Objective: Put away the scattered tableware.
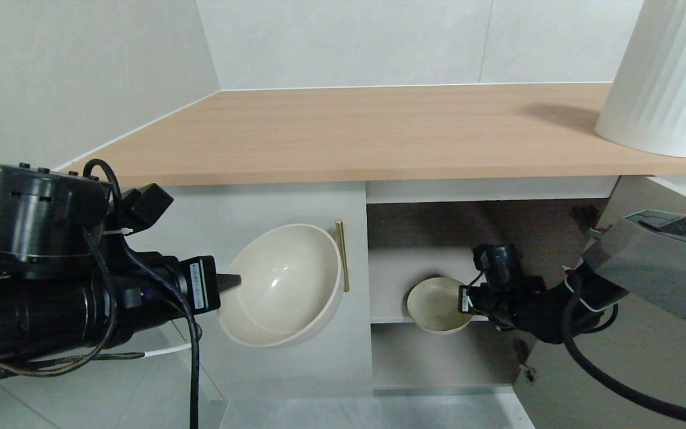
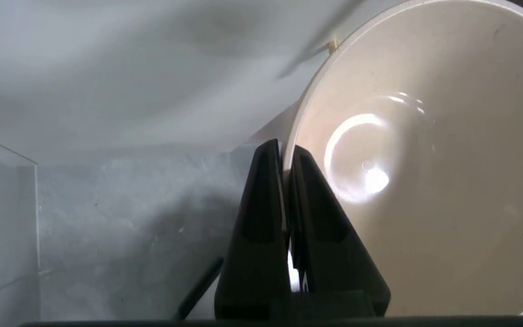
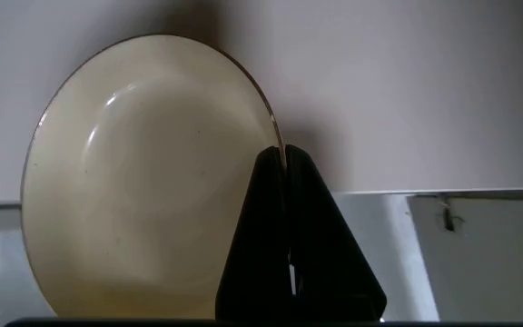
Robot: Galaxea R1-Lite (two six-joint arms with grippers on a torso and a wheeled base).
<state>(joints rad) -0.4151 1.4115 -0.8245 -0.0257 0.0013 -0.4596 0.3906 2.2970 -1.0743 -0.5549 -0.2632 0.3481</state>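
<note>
A large cream bowl (image 1: 283,286) hangs tilted in front of the closed left cabinet door, held by its rim in my left gripper (image 1: 230,280). The left wrist view has the same large bowl (image 2: 425,154) with my left gripper (image 2: 286,182) pinched on its rim. A smaller cream bowl (image 1: 435,304) sits at the front edge of the shelf (image 1: 387,280) inside the open cabinet, my right gripper (image 1: 463,301) shut on its rim. Up close, the small bowl (image 3: 143,173) fills the picture beside my right gripper (image 3: 284,159).
A wooden countertop (image 1: 367,131) runs above the cabinet, with a white ribbed container (image 1: 664,77) at its right end. A gold handle (image 1: 342,256) marks the closed left door. The open right door (image 1: 664,268) stands beside my right arm. Below lies grey floor (image 1: 373,414).
</note>
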